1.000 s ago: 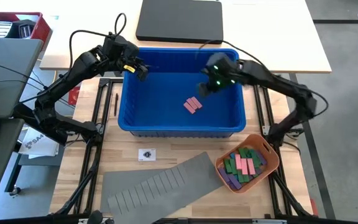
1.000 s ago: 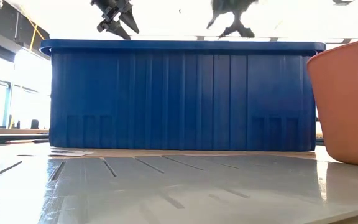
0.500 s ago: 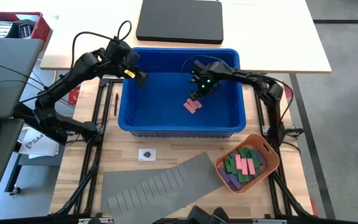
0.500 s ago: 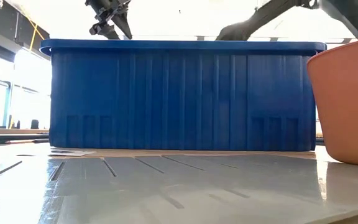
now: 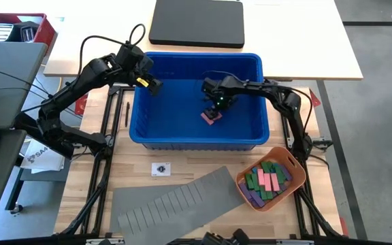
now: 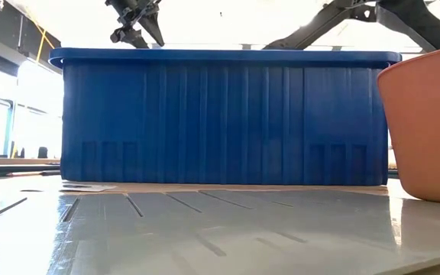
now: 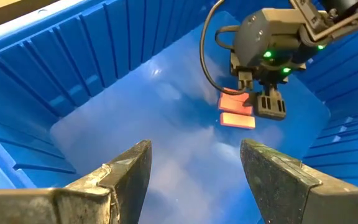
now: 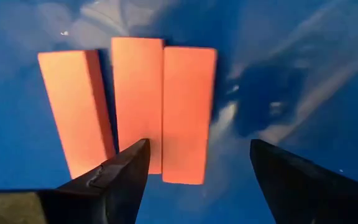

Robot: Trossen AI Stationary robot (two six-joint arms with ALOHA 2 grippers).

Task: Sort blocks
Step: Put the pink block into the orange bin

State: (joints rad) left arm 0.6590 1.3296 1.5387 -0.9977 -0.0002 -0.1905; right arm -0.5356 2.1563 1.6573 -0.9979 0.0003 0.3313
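Observation:
Three pink blocks (image 8: 160, 106) lie flat, side by side, on the floor of the blue bin (image 5: 196, 141); they also show in the high view (image 5: 211, 117). My right gripper (image 8: 197, 146) stands open just above them inside the bin, pointing down, and touches nothing. The left wrist view shows this gripper (image 7: 265, 106) next to the blocks (image 7: 236, 112). My left gripper (image 5: 152, 83) hangs open over the bin's far left corner, above the rim (image 6: 136, 30). In the low view the bin wall hides the right gripper.
An orange bowl (image 5: 288, 160) at the near right holds green, pink and purple blocks (image 5: 267, 180). A grey slotted sheet (image 5: 175, 201) lies on the table in front of the bin. A black flat case (image 5: 196, 24) lies on the white table beyond the bin.
My right gripper has dropped from above the bin's far right part down into the bin, moving left toward the pink blocks and tipping over until it points down. The blocks have stayed where they were.

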